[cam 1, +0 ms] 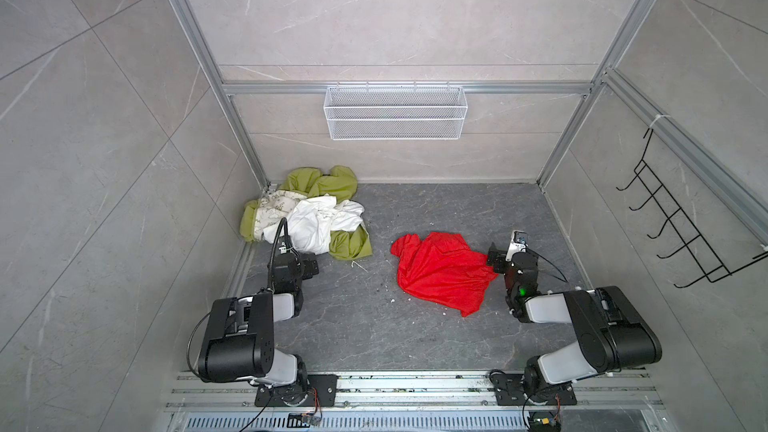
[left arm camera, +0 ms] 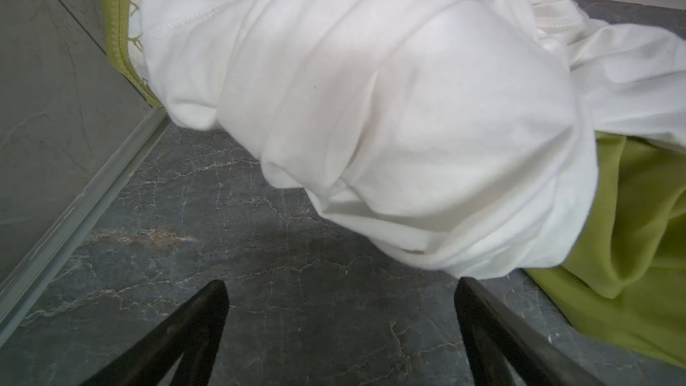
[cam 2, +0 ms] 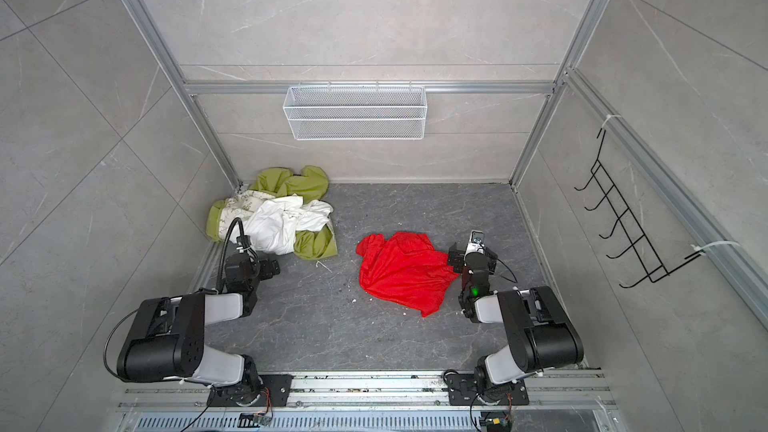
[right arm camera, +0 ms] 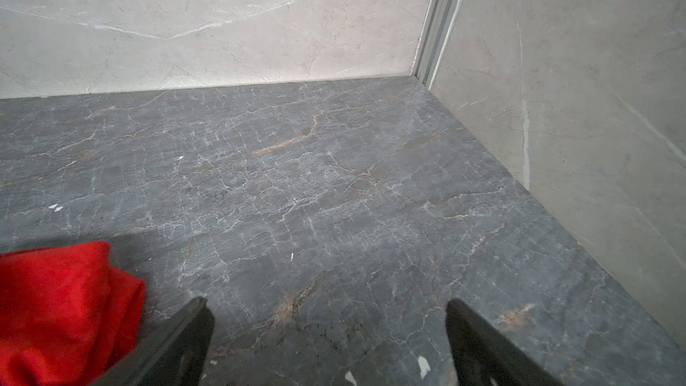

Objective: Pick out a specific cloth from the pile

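Lying clear of the corner pile (cam 1: 307,214), the red cloth (cam 1: 440,272) looks picked out; left gripper (left arm camera: 341,287) and right gripper (right arm camera: 330,302) gape empty.

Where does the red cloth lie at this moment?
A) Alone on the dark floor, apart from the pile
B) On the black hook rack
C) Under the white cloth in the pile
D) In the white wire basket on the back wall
A: in both top views the red cloth lies crumpled on the dark floor, with bare floor between it and the pile.
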`<state>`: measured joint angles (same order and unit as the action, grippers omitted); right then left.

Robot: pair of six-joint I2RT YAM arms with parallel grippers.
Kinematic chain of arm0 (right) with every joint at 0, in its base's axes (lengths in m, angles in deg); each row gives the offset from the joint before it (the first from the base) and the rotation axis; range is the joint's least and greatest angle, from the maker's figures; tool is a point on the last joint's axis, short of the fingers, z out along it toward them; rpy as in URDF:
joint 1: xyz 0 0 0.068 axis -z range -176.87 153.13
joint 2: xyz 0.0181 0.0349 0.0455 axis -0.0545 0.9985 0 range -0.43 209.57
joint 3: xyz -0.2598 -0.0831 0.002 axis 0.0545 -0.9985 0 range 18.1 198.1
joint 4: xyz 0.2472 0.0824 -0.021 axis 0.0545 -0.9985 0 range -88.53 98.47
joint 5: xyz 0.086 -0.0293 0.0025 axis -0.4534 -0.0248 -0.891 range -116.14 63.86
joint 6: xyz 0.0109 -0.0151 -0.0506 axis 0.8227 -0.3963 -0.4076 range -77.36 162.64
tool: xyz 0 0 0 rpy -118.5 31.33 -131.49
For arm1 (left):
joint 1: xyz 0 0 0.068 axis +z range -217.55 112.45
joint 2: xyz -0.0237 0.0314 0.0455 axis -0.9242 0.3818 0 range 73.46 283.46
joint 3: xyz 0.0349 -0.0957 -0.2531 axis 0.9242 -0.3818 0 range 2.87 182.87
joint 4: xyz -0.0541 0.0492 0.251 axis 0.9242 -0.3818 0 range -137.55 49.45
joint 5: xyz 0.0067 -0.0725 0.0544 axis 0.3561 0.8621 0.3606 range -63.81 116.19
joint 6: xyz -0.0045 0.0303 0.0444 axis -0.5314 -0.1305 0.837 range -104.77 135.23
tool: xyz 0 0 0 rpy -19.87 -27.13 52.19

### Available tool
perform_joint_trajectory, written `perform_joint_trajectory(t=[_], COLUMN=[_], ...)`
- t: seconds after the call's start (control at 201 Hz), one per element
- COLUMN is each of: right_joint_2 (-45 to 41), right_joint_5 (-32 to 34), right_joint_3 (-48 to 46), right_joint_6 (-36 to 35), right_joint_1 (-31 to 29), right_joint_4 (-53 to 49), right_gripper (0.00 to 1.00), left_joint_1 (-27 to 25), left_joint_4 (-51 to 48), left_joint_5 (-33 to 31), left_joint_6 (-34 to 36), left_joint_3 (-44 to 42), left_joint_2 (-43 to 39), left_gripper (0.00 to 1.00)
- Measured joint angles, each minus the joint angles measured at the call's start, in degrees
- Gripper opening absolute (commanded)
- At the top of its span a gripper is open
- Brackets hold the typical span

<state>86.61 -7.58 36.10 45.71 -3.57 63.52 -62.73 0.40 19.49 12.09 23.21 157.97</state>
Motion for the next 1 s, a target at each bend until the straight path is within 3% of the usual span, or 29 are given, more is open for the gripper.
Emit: perform_joint_trajectory(t=[0.652,1.001], right_joint_2=[0.0,0.0], right_joint_5=[0.0,-3.6], right_joint_3=[0.0,1.0], right_joint_6=[0.0,0.0], right_joint_1=[0.0,0.9], right_joint_4=[0.0,-1.5], right_gripper=[1.0,1.0], left_joint_1=[0.1,0.0], left_joint_4=[4.5,4.5], left_joint_5=[2.4,2.4], left_joint_6=[-0.1,-0.1], left_joint_3=[0.0,0.0], left_joint_2=[0.7,1.2], left_gripper=[0.99,1.0])
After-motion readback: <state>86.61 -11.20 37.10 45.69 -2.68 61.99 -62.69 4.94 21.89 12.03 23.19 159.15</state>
